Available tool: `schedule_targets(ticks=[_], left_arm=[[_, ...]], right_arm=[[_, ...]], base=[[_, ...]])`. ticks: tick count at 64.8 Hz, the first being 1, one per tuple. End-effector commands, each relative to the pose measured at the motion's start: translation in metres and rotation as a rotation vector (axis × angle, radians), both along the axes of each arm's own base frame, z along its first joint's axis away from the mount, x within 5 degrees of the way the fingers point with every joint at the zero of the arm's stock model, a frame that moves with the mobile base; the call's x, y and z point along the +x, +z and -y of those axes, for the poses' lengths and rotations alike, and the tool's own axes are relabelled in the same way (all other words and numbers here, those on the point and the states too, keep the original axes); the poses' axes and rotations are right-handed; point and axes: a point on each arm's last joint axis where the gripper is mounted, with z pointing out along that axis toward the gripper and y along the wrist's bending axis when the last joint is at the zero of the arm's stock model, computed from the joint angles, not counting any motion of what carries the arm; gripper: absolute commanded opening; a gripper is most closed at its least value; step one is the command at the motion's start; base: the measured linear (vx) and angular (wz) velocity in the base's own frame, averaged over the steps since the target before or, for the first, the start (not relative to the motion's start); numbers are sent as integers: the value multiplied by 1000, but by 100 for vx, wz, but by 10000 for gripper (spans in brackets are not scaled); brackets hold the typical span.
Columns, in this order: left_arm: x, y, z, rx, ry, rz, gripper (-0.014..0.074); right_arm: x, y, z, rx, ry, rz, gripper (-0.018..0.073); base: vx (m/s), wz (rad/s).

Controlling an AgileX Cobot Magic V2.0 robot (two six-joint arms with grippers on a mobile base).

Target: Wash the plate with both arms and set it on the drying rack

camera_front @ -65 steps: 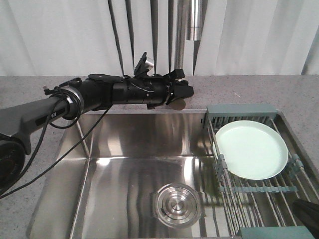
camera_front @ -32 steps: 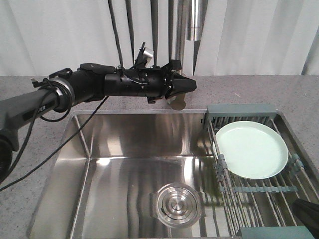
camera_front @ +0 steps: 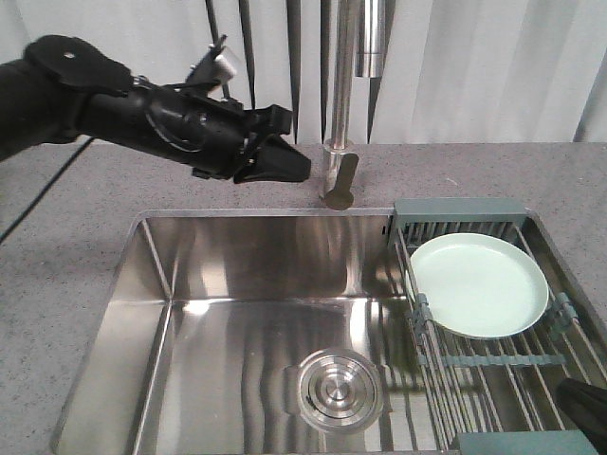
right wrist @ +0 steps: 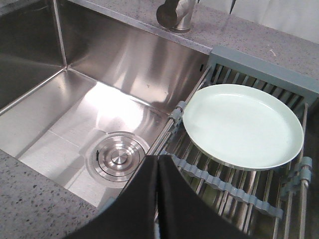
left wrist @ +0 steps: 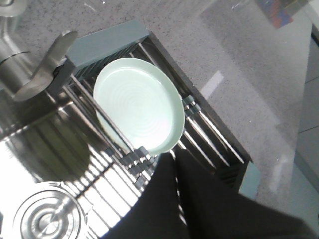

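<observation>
Smooth mint plate (camera_front: 479, 284) lies on wire drying rack (camera_front: 493, 365) beside steel sink (camera_front: 256, 313); my left gripper (camera_front: 289, 167) and right gripper (right wrist: 157, 172) both pinched closed, empty.

Bright, sharp; glare on sink (camera_front: 247, 313)

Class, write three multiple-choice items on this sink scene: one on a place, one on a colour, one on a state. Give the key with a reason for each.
1. Where is the plate?
A. in the sink basin
B. on the drying rack
C. on the counter

2. What colour is the plate?
A. pale mint green
B. red
C. black

3. How do the left end effector's jaws stand?
A. wide open
B. shut on the plate
C. shut on nothing

Key:
1 B: the plate lies on the wires of the drying rack, right of the sink.
2 A: it shows pale green in all three views.
3 C: the left end effector is closed to a point near the faucet, holding nothing.
</observation>
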Motion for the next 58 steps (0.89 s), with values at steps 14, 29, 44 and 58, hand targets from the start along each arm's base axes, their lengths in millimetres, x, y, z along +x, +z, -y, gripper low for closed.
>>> schedule_targets(ticks=[14, 29, 44, 58], left_arm=[[-104, 73, -79, 144, 154, 303, -6], [-199, 94, -122, 249, 337, 521, -6], [-272, 72, -158, 328, 625, 675, -6], [-284, 37, -169, 400, 691, 717, -6]], right_arm=[[3, 12, 1, 19, -26, 58, -4], [3, 12, 1, 19, -26, 58, -4], [3, 12, 1, 20, -26, 58, -4], [3, 12, 1, 20, -26, 58, -4]], base=[[0, 0], [0, 0], [0, 0], [0, 0]])
